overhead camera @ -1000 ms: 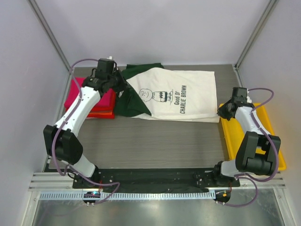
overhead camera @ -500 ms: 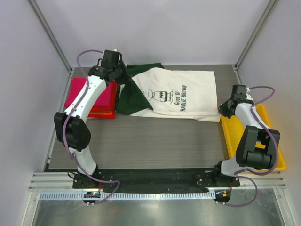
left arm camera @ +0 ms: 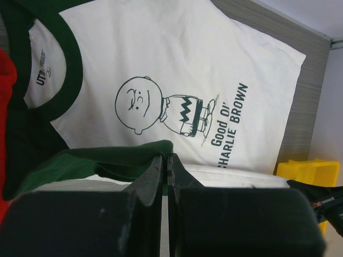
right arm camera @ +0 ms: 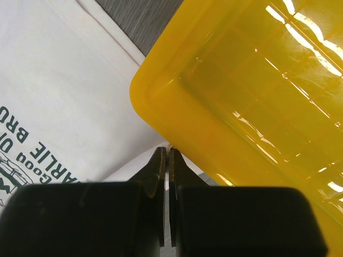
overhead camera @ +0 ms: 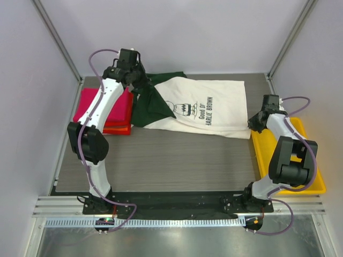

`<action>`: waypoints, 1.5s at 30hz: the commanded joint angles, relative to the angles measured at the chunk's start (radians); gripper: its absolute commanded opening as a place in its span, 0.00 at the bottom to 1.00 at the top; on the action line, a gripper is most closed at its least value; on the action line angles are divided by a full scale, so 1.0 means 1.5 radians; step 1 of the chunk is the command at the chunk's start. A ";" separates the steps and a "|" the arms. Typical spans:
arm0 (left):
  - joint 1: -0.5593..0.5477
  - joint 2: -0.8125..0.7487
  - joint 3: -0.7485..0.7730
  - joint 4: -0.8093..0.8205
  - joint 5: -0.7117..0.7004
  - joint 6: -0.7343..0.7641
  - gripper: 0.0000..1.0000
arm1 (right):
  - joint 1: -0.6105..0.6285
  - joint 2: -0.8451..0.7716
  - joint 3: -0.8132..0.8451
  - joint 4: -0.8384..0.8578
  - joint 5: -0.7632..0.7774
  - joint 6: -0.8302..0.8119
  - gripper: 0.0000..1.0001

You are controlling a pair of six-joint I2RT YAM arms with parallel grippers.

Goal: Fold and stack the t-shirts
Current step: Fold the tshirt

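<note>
Top external view: we log a cream shirt (overhead camera: 206, 110) spread print-up across the far half of the table (overhead camera: 171, 160), collar to the left, hem to the right.
Print: a cartoon boy and dark lettering, "Good Ol' Charlie Brown", read in the left wrist view.
Left gripper (overhead camera: 140, 84): at the far left of the cream shirt, fingers clamped together on its green sleeve (overhead camera: 150, 104). The left wrist view shows green cloth pinched at the tips.
Sleeve: raised off the table and hanging from the tips as a dark triangle beside the collar.
Right gripper (overhead camera: 252, 124): at the hem's near right corner, fingers pressed together. In the right wrist view white cloth rises to the tips, so we read it as pinching the hem.
Tray (overhead camera: 313, 179): yellow, at the table's right edge, just beside the hem.
Folded stack: a pink shirt (overhead camera: 102, 106) lies on a red shirt (overhead camera: 117, 129) at the far left, just beside the sleeve.
</note>
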 commanded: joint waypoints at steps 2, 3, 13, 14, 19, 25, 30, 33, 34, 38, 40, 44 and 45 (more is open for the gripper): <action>0.015 -0.011 0.032 -0.006 -0.010 0.012 0.00 | 0.004 0.010 0.035 0.015 0.014 0.010 0.01; 0.017 -0.016 0.031 -0.006 -0.009 0.012 0.00 | 0.004 0.011 0.038 0.014 0.014 0.011 0.01; 0.036 -0.030 0.029 -0.012 -0.003 0.013 0.00 | 0.004 0.040 0.088 0.014 0.002 0.022 0.01; 0.038 -0.030 0.029 -0.011 -0.002 0.013 0.00 | 0.004 0.047 0.094 0.013 -0.003 0.025 0.01; 0.042 -0.030 0.034 -0.009 0.002 0.011 0.00 | 0.005 0.067 0.112 0.013 -0.014 0.031 0.01; 0.046 -0.017 0.062 -0.013 0.007 0.011 0.00 | 0.004 0.087 0.133 0.013 -0.014 0.036 0.01; 0.046 0.018 0.117 -0.031 0.012 0.013 0.00 | 0.005 0.105 0.149 0.012 -0.014 0.039 0.01; 0.046 0.033 0.136 -0.033 0.015 0.012 0.00 | 0.005 0.114 0.159 0.012 -0.011 0.041 0.01; 0.046 0.037 0.141 -0.034 0.014 0.012 0.00 | 0.004 0.118 0.161 0.013 -0.012 0.043 0.01; 0.046 0.064 0.170 -0.048 0.020 0.012 0.00 | 0.005 0.133 0.174 0.013 -0.018 0.047 0.01; 0.046 0.074 0.180 -0.053 0.020 0.011 0.00 | 0.004 0.143 0.182 0.013 -0.019 0.049 0.01; 0.046 0.098 0.207 -0.056 0.020 0.010 0.00 | 0.005 0.155 0.194 0.012 -0.019 0.051 0.01; 0.047 0.102 0.211 -0.058 0.019 0.010 0.00 | 0.005 0.157 0.198 0.012 -0.018 0.051 0.01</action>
